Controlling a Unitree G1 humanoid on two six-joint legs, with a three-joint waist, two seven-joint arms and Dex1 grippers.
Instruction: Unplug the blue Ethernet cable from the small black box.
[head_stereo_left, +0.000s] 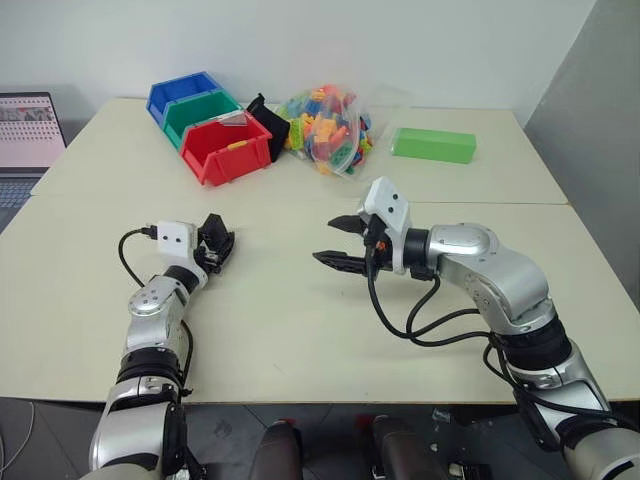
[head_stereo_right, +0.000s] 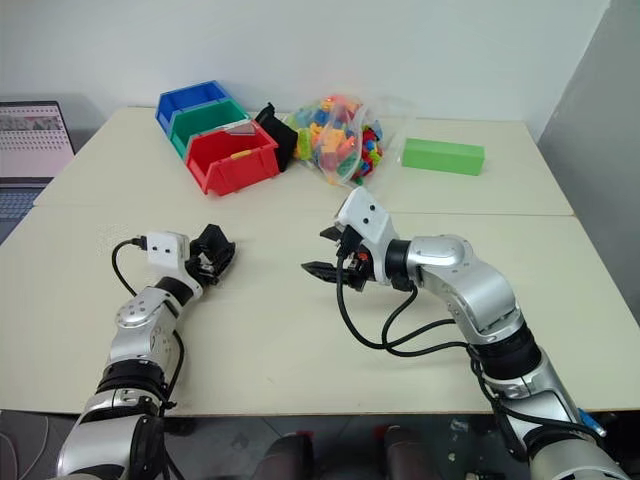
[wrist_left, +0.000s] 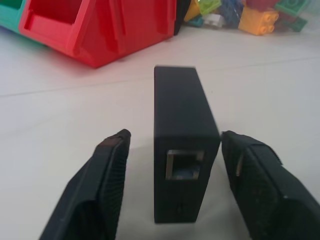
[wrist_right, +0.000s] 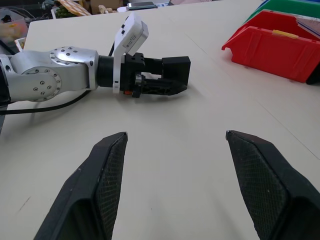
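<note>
Box (wrist_left: 184, 150) stands on the table (head_stereo_left: 300, 330) toward its left edge, between the spread fingers of the left gripper (head_stereo_left: 217, 249), apparently untouched. Its port looks empty; no blue cable visible. Right gripper (wrist_right: 187, 185) hovers mid-table, jaws wide, holding nothing. Unplugging looks done, release stage. Next: probably back both arms off without knocking the box.

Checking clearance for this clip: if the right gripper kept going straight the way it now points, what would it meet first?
Probably the left gripper and the small black box between its fingers; they lie ahead of the open right gripper across bare table. Exact alignment is uncertain.
</note>
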